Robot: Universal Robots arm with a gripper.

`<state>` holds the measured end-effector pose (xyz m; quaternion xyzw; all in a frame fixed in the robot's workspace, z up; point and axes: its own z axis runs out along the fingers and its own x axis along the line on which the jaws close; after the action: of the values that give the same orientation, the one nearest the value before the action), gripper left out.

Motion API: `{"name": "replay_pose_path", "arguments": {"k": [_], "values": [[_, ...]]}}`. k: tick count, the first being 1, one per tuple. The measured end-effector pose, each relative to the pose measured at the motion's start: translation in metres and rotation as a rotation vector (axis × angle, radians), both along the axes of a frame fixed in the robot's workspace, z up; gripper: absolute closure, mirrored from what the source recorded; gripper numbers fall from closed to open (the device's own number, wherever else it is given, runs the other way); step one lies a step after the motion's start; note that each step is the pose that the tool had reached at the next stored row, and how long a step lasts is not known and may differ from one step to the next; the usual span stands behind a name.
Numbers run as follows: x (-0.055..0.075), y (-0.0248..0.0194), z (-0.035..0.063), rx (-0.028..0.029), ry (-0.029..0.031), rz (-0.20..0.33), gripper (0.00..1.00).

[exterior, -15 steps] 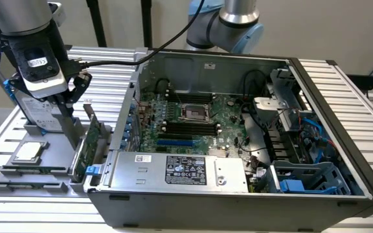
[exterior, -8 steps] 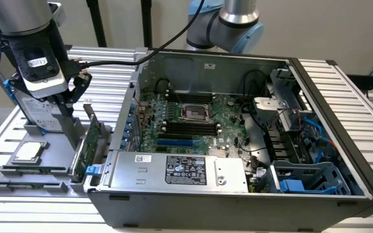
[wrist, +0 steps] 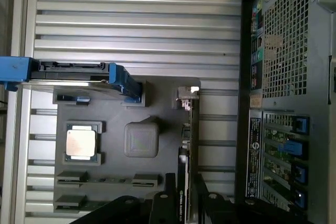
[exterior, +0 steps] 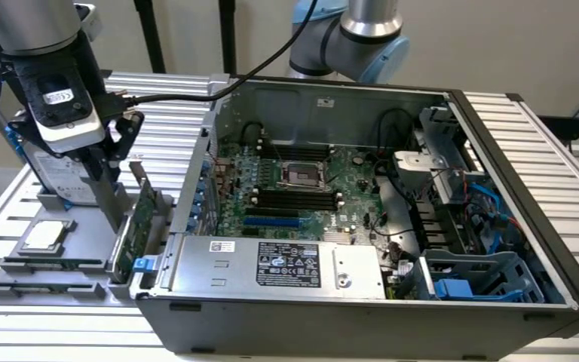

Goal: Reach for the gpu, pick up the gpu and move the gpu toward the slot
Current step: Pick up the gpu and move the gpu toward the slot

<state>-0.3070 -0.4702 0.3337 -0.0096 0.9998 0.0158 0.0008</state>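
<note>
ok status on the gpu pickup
end effector at the gpu. gpu on edge in grey holder, not lifted. hard drive stands apart.

The arm [exterior: 28, 23] comes down from the top at the exterior view's left, its silver tube steep and leaning slightly. Below the tube the black wrist [exterior: 58, 98] carries a pale housing [exterior: 63, 124] on its front. The gripper [exterior: 114, 215] hangs under it, pointing almost straight down. In the wrist view the gripper [wrist: 186, 182] reaches into the scene as two black fingers [wrist: 168, 200] that stand apart, parallel, with a narrow gap between them. Farther back in the exterior view, a grey joint [exterior: 355, 38] with blue caps stands at the top centre.
</note>
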Motion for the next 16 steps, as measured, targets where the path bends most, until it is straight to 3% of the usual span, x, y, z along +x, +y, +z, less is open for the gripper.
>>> {"name": "replay_pose_path", "arguments": {"k": [4, 5, 10, 16], "values": [[-0.001, 0.0, -0.004, -0.0001, -0.0026, 0.0, 0.64], [-0.001, 0.0, -0.0056, -0.0004, -0.0031, 0.0, 0.58], [-0.003, -0.0008, -0.0148, -0.001, -0.0033, 0.0, 0.58], [-0.003, -0.0089, -0.0256, -0.001, -0.0054, -0.001, 0.58]]}}
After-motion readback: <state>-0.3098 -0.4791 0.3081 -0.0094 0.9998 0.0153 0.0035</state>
